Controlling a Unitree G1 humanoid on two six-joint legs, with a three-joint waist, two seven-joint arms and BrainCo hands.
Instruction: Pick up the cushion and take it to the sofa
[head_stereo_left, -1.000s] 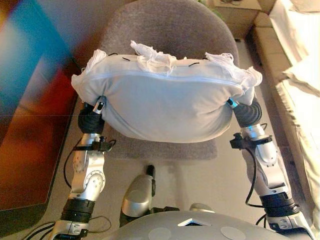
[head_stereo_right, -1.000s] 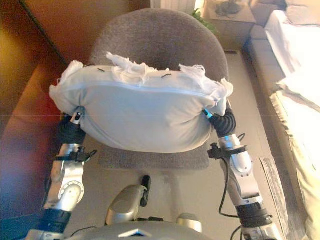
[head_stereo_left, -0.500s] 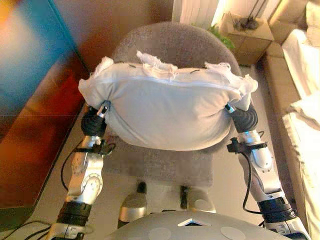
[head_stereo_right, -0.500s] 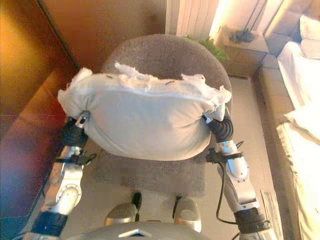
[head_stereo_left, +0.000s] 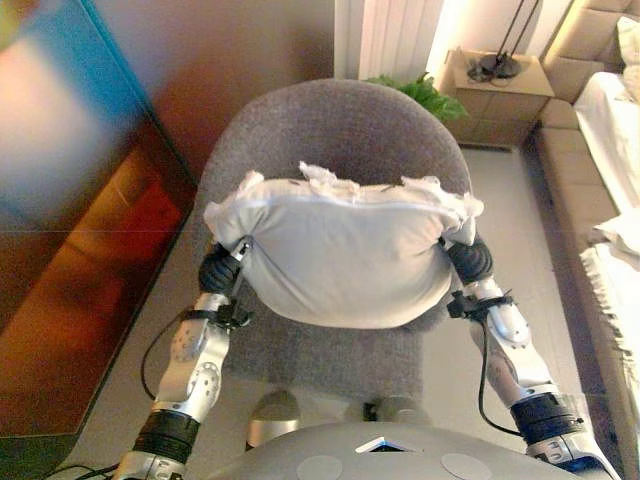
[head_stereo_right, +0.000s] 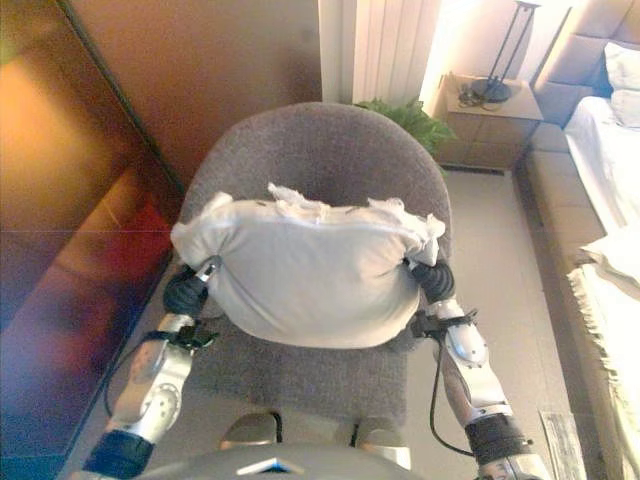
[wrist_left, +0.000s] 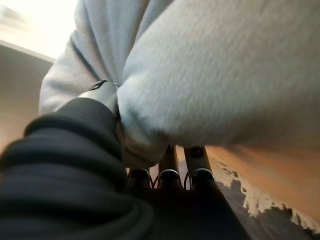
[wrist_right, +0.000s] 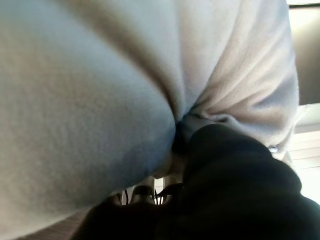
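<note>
I hold a white cushion (head_stereo_left: 345, 260) with frayed corners between both hands, above the seat of a grey armchair (head_stereo_left: 340, 130). My left hand (head_stereo_left: 220, 270) grips its left end. In the left wrist view the fingers (wrist_left: 170, 167) run under the cushion (wrist_left: 225, 75) and the thumb presses in from above. My right hand (head_stereo_left: 470, 260) grips the right end. In the right wrist view the cushion (wrist_right: 75, 100) folds round the hand's dark cover (wrist_right: 225, 175). A pale bed (head_stereo_left: 610, 150) lies along the right edge.
A dark glossy cabinet (head_stereo_left: 70, 250) runs along the left. Behind the armchair stand a green plant (head_stereo_left: 415, 95) and a wooden side table (head_stereo_left: 500, 85) with a lamp base. A strip of floor (head_stereo_left: 520, 200) separates the armchair from the bed.
The whole view has shifted, showing more of the room behind the armchair. The cushion now sits lower and farther from the camera, still held at both ends.
</note>
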